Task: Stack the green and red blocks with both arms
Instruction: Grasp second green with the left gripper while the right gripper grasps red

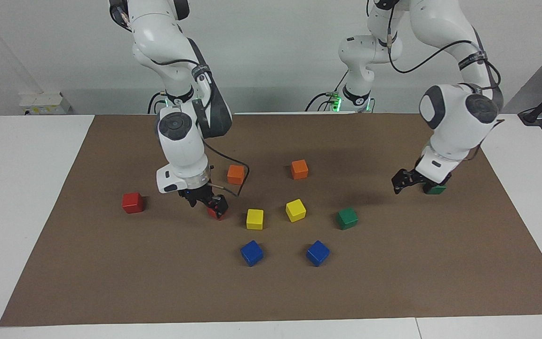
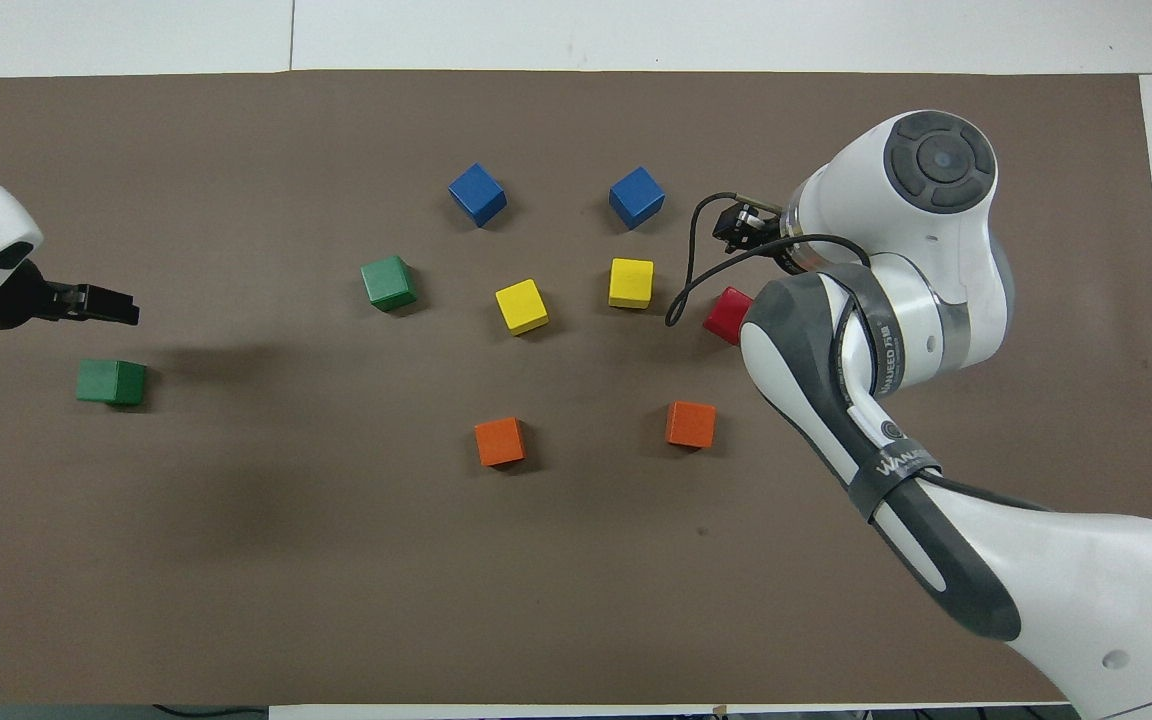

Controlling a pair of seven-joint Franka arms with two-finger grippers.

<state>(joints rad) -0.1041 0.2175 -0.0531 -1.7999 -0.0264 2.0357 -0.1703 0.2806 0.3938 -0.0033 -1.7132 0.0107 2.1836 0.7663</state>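
Four blocks matter: two red, two green, none stacked yet as we read it.
Right gripper (image 1: 209, 201): low over the mat at the right arm's end, fingers open above a red block (image 1: 216, 213) that sits on the mat.
Other red block (image 1: 132, 202): alone on the mat, further toward the right arm's end, well apart from the one below the right gripper.
Left gripper (image 1: 405, 181): low near the left arm's end, just beside a green block (image 1: 435, 189); its fingers are spread, and it does not seem to hold the block.
Second green block (image 1: 347, 218): farther from the robots, toward the table's middle.
Bystanders: the orange blocks (image 1: 235, 174), yellow blocks (image 1: 254, 219) and blue blocks (image 1: 251, 253) lie between the two arms.
Step in hand, as we judge it: pick up the red block below the right gripper and carry it to the other red one.
Doing it well: we grip the block first, lift straight up, travel high, square the faces over the other block, lower until they meet, then release.
Risk: an off-centre landing tips the block.
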